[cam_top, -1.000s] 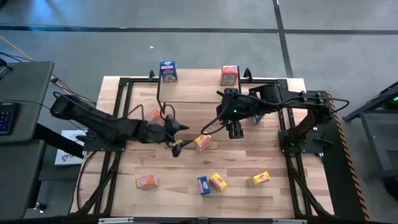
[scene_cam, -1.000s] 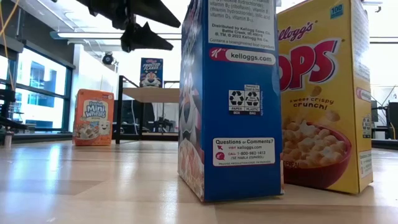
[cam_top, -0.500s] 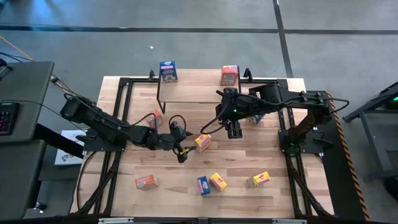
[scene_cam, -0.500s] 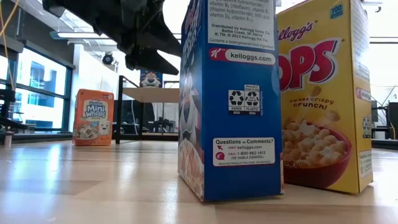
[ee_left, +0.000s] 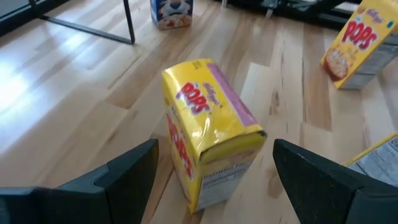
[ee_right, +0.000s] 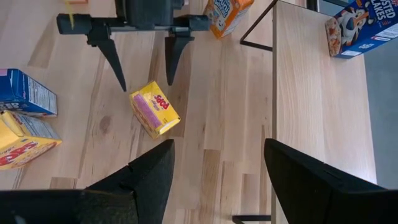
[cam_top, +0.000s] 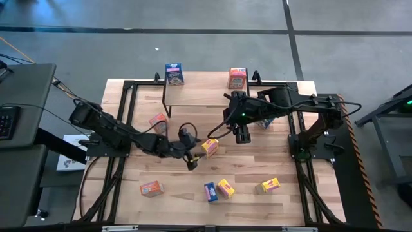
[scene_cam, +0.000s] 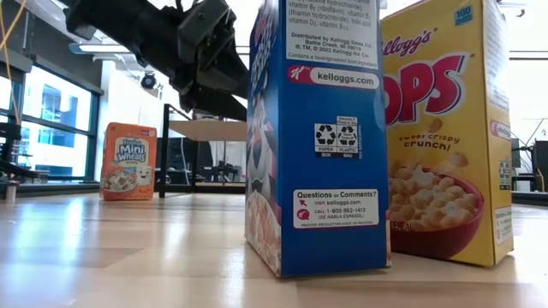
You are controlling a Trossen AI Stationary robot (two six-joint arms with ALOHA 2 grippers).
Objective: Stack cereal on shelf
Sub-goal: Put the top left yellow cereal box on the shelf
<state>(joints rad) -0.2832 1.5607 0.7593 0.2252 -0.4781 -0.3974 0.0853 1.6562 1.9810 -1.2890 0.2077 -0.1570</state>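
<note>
A yellow cereal box (ee_left: 208, 134) stands upright on the table, also seen as the yellow box (cam_top: 210, 147) in the high view. My left gripper (ee_left: 214, 146) is open and hovers just in front of it, one finger off either side, touching nothing; it shows as my left gripper (cam_top: 194, 158) from above. My right gripper (cam_top: 243, 136) is open and waits in the air near the shelf (cam_top: 193, 96). A blue box (cam_top: 174, 73) and an orange box (cam_top: 237, 78) stand at the shelf's far edge.
An orange box (cam_top: 159, 120) lies by the shelf's left leg. A blue box (cam_top: 265, 122) sits half hidden under my right arm. Near the table's near edge lie an orange box (cam_top: 152, 188), a blue box (cam_top: 210, 191) and two yellow boxes (cam_top: 225, 188), (cam_top: 270, 185).
My left gripper has reached toward the table's right and a little toward its near edge, coming down closer to the standing yellow box. The boxes have stayed where they were.
</note>
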